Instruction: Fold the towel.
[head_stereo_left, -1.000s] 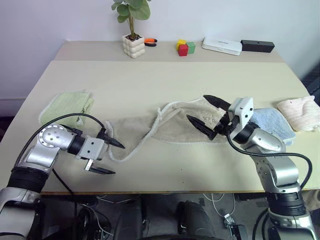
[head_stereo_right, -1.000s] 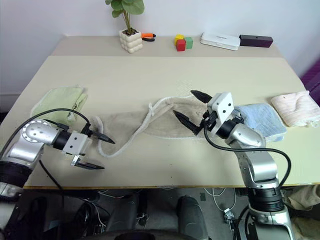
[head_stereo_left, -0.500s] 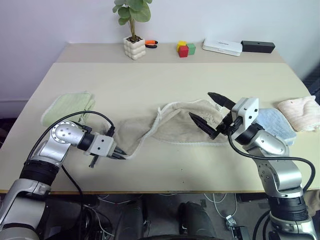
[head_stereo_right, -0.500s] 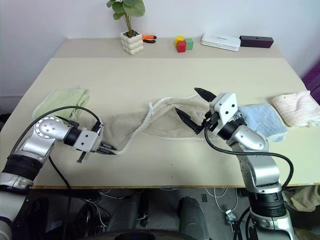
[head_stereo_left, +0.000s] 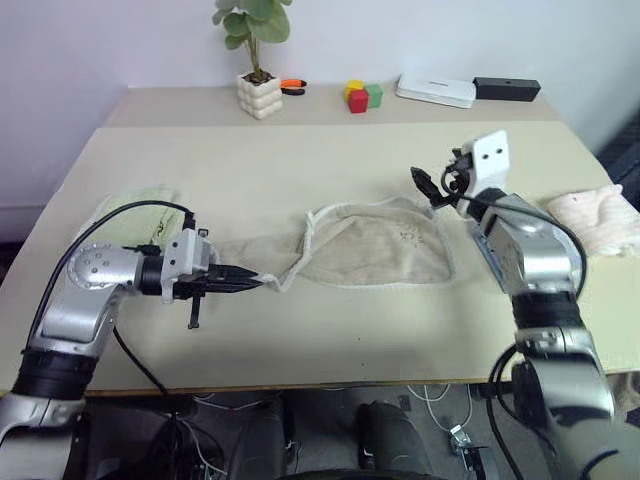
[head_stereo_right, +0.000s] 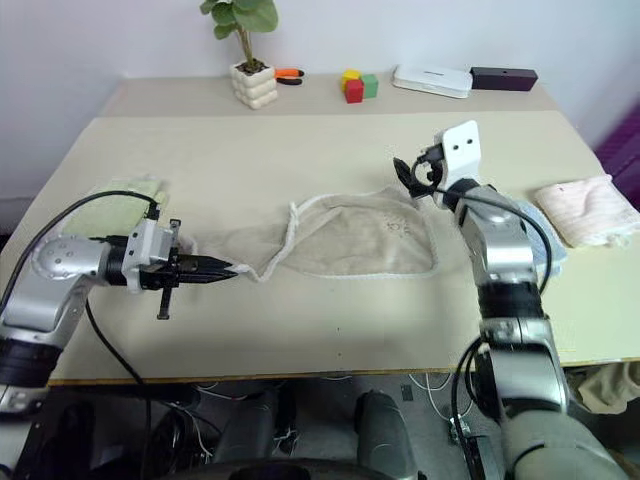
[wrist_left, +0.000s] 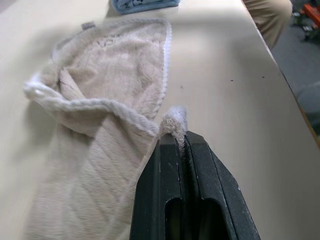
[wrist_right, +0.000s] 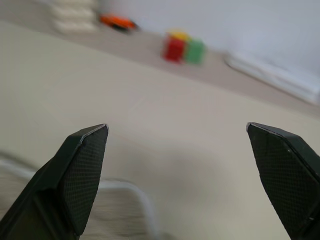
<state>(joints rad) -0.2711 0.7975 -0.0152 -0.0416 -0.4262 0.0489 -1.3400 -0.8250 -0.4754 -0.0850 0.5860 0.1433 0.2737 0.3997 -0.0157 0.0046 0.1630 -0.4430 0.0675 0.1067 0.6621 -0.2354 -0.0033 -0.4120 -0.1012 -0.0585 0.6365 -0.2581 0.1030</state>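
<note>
The beige towel (head_stereo_left: 375, 250) lies crumpled across the middle of the table, its white corded edge curling at the left end. My left gripper (head_stereo_left: 254, 280) is shut on that near-left corner, pointing right along the table. In the left wrist view the black fingers (wrist_left: 167, 155) pinch a tuft of the towel (wrist_left: 115, 100) edge. My right gripper (head_stereo_left: 430, 186) hovers open above the towel's far right corner with nothing between its fingers. Its wide-apart tips (wrist_right: 90, 150) show in the right wrist view over bare table.
A light green towel (head_stereo_left: 125, 208) lies at the left and a pink cloth (head_stereo_left: 597, 215) at the right edge. A light blue towel (wrist_left: 142, 4) sits to the right of the beige one. At the back stand a potted plant (head_stereo_left: 256, 90), coloured blocks (head_stereo_left: 361, 96), a white box (head_stereo_left: 435, 90) and a black box (head_stereo_left: 506, 88).
My left gripper closed on the towel's near-left corner and lifted it a little. My right gripper stayed open and swung forward, off the towel's middle to above its far right corner.
</note>
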